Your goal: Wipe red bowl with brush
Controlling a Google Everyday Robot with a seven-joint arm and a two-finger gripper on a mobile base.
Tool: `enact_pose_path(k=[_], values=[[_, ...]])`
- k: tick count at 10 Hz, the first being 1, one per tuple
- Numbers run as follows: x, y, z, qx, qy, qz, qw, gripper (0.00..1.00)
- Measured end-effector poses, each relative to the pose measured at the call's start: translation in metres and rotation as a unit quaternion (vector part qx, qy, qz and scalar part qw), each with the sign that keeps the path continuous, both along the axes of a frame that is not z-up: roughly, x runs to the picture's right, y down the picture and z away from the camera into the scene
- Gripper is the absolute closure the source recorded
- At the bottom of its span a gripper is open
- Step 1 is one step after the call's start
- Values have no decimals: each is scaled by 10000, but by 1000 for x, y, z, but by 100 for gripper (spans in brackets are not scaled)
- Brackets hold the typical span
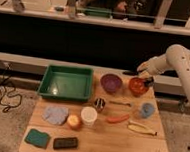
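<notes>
The red bowl (136, 86) stands at the back right of the wooden table (108, 142), just right of the purple bowl (111, 83). My gripper (142, 73) hangs well above the red bowl's far rim, at the end of the white arm (176, 53) that reaches in from the right. It is shut on the brush (131, 72), a slim black stick that pokes out to the left over the gap between the two bowls. Whether the brush touches the red bowl cannot be made out.
A green tray (68, 83) fills the back left. In front lie a wiry utensil (119, 103), small can (100, 103), blue cup (146, 110), carrot (117, 118), banana (141, 128), white cup (88, 115), orange fruit (74, 121), grey cloth (56, 114), green sponge (37, 137) and black block (65, 142).
</notes>
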State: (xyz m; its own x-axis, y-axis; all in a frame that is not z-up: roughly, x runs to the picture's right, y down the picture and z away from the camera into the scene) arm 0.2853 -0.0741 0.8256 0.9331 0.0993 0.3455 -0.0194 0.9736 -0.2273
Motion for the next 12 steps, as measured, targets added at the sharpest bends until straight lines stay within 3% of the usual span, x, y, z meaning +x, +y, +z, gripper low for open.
enact_pose_path(k=[3, 5, 8, 9, 12], values=[[4, 0, -7, 101, 141, -73, 9998, 100], [5, 4, -11, 160, 499, -344, 9980, 100], [9, 11, -18, 284, 1272, -848, 9878, 100], [13, 12, -19, 303, 1374, -905, 9859, 100], [13, 12, -19, 306, 1385, -913, 9857, 100]])
